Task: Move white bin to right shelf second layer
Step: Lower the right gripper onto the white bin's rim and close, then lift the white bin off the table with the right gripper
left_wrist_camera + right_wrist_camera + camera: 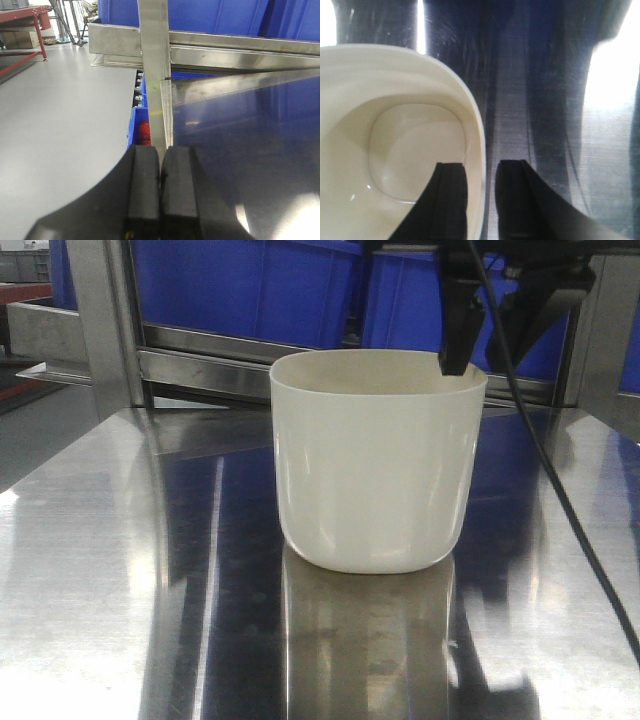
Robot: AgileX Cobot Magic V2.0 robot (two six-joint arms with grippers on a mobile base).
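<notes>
Right gripper (482,170), jaws narrowly apart, is straddling the rim of the white bin (375,460), likely light and slippery; left gripper (160,190) is sitting closed.

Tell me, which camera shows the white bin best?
The front-facing view: the whole bin shows, rim to base, standing on the steel table. The right wrist view shows only its inside and part of the rim, with the right gripper open astride the wall. The left wrist view shows none of it.
</notes>
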